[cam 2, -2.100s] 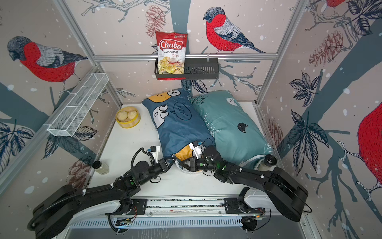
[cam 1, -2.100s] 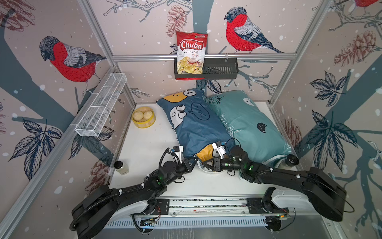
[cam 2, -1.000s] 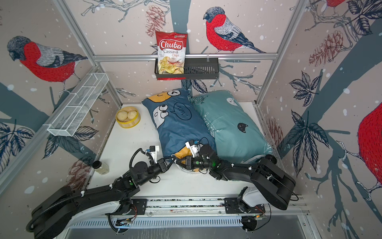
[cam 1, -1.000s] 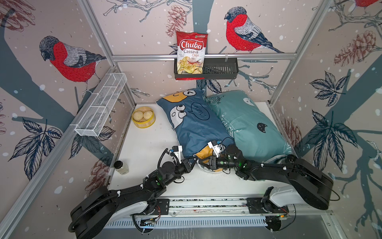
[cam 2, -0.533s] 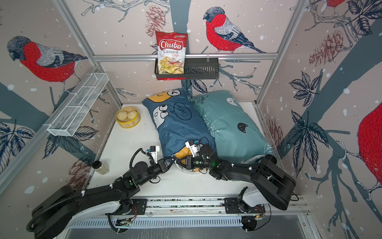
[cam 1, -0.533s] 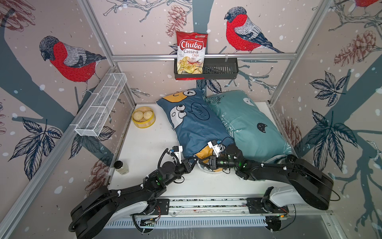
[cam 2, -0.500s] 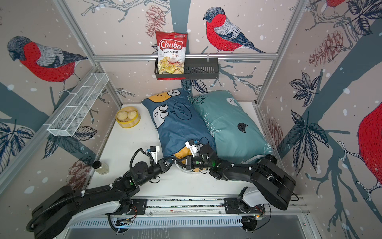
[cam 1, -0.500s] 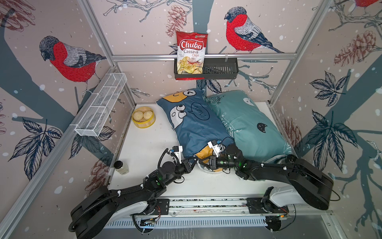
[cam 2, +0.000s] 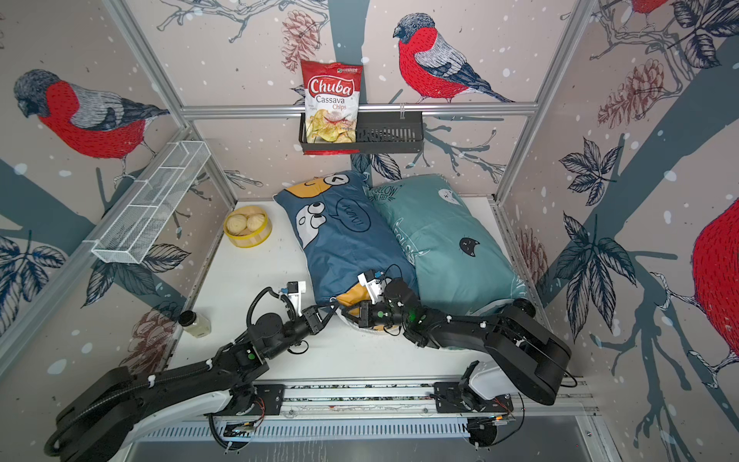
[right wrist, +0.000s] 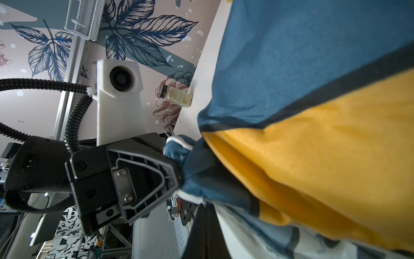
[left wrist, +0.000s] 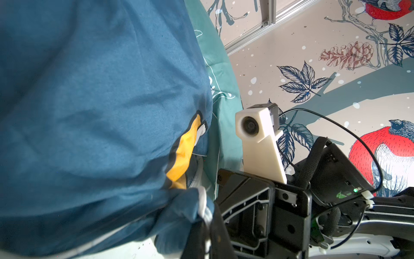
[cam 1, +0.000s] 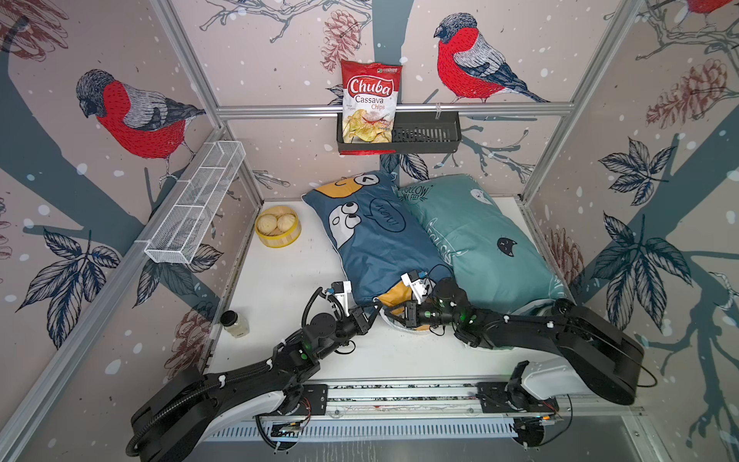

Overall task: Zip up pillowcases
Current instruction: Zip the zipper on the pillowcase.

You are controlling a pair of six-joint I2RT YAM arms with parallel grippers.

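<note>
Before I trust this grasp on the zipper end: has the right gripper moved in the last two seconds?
Yes, slightly: the right gripper has slid along the blue pillowcase near edge toward the black-lidded jar, away from the teal pillowcase.

Top views, light: bright, even and soft in both top views; no glare, and the source was out of view.
Shadows: only faint, soft-edged ones lay on the white table (cam 1: pixel 280 288).
Distortion: the wide lens made the frame posts (cam 1: pixel 194 68) splay outward toward the edges.
Left wrist focus: the dark blue pillowcase (left wrist: pixel 100 101) was close and soft; the wall (left wrist: pixel 313 56) behind was sharp and bright.
Right wrist focus: the near fabric was blurred and the lower edge was dim.
</note>
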